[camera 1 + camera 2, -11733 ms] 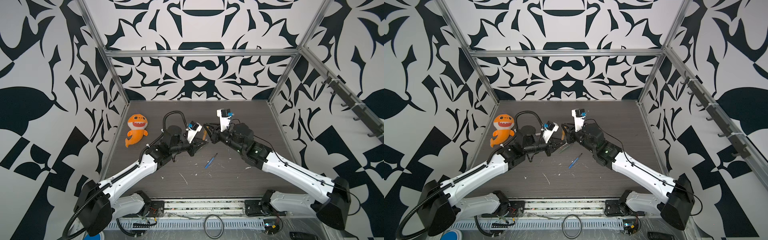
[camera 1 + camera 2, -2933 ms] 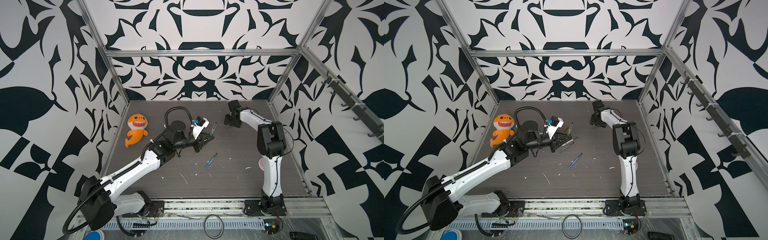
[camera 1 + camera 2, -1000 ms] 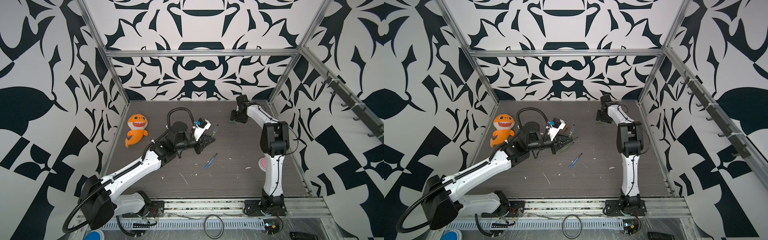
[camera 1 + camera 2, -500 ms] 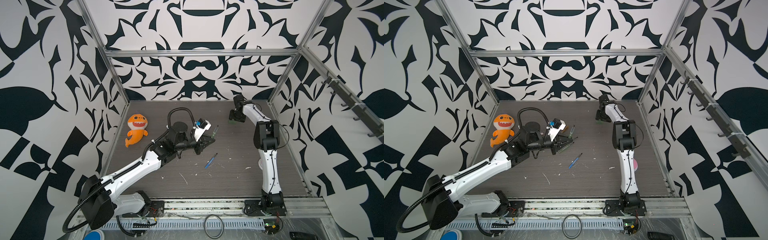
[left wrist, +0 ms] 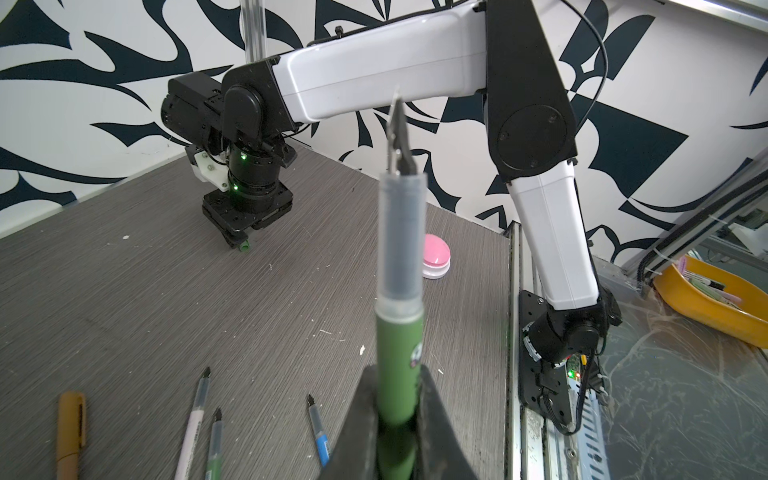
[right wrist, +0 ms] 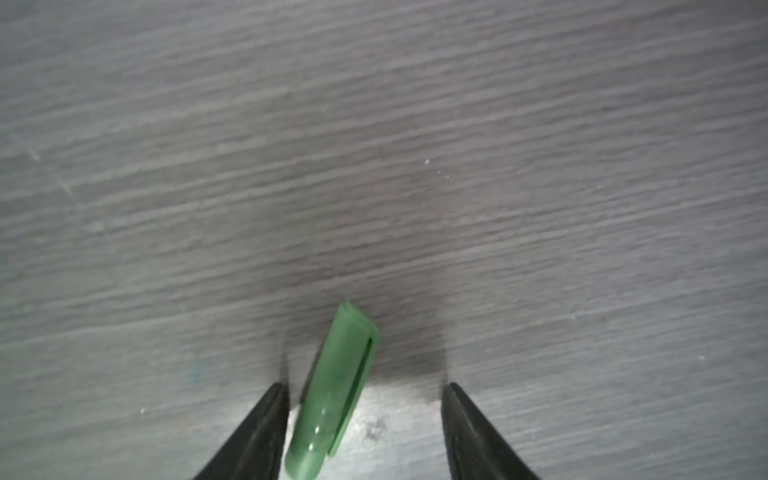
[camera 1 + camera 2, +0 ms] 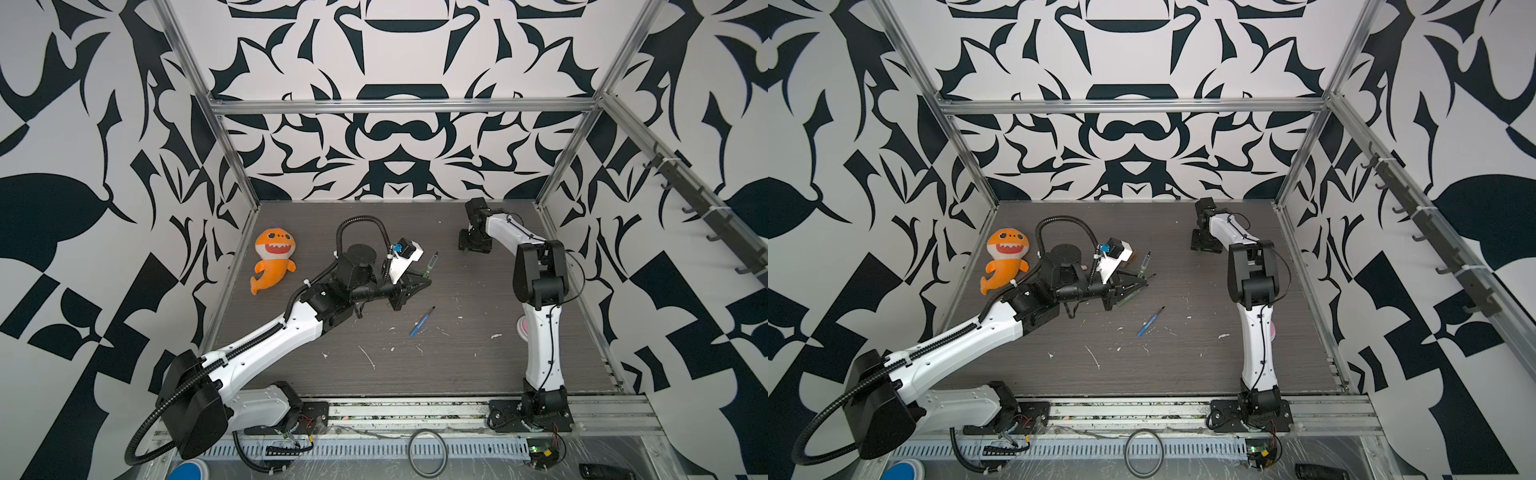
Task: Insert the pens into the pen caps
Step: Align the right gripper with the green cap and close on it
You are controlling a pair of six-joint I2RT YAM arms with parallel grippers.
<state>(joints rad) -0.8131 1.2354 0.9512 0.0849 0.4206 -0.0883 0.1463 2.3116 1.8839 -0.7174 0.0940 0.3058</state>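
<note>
Your right gripper (image 6: 364, 388) has its jaws parted and straddles the green cap (image 6: 332, 395). The cap lies flat on the table (image 6: 374, 145) between the fingertips, close to one and well clear of the other. Centre the jaws over the cap's body before you close, so it doesn't skid or pivot out, and leave its open end free for the pen. That arm reaches far to the back, elbow folded high, gripper pointing down at the table. Your left gripper (image 5: 399, 399) is clamped on the green pen (image 5: 401, 266), whose dark tip points out ahead of the jaws, raised above the other pens (image 5: 191, 424) lying beneath it.
</note>
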